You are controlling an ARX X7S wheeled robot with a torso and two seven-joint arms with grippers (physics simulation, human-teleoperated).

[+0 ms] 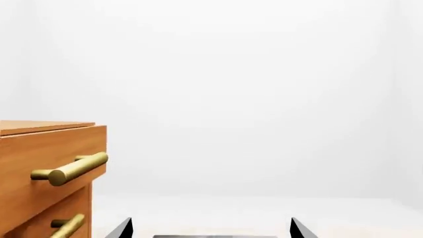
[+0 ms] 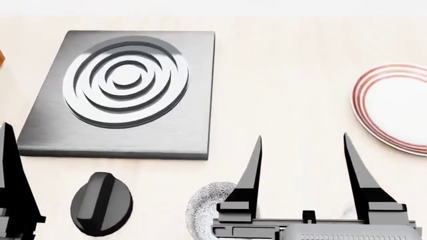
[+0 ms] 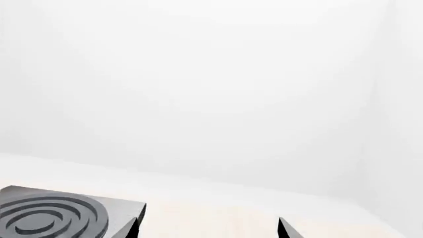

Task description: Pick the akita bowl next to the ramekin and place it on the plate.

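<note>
Head view shows one plate [image 2: 393,107] lying bare at the right edge, one akita bowl [image 2: 208,200] half hidden under the left finger of the right gripper [image 2: 301,145], whose jaws stand spread and unladen, while the left gripper [image 2: 8,150] barely shows, state unclear.

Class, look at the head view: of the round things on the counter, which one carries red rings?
The plate at the right edge: white with red rim rings. The burner has grey rings, the knob is black, the patterned bowl grey-and-white.
</note>
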